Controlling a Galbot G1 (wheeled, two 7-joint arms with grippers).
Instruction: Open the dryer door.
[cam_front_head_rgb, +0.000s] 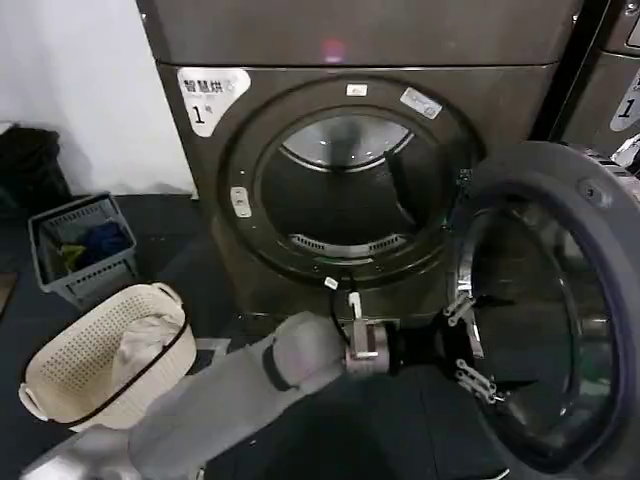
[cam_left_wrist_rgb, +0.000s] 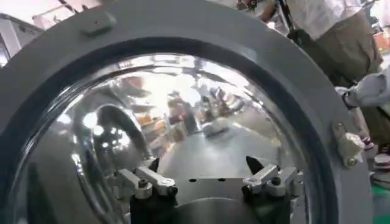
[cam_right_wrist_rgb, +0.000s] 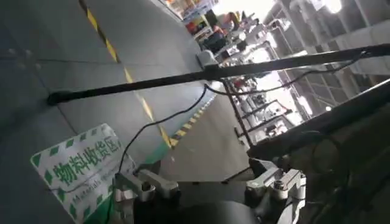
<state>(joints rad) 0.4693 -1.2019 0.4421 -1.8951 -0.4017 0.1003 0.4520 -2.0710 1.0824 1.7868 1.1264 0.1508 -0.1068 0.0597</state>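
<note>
Left arm (cam_front_head_rgb: 230, 385): long link with a light grey hard shell, smooth, with a dark band just behind the wrist. Wrist block: squared silver-grey metal housing directly behind the end effector; a thin black cable loops up from it, bearing a small white tag. Ahead of the block, a short black body.

Left gripper (cam_front_head_rgb: 470, 345): two bright metal fingers (cam_front_head_rgb: 459, 308) of linked bars with visible pivot screws, black tips at the far ends, set apart.

Right gripper (cam_right_wrist_rgb: 210, 185): same pattern — silver linkage bars on a black base, round-headed screws at the joints, fingers spread.
</note>
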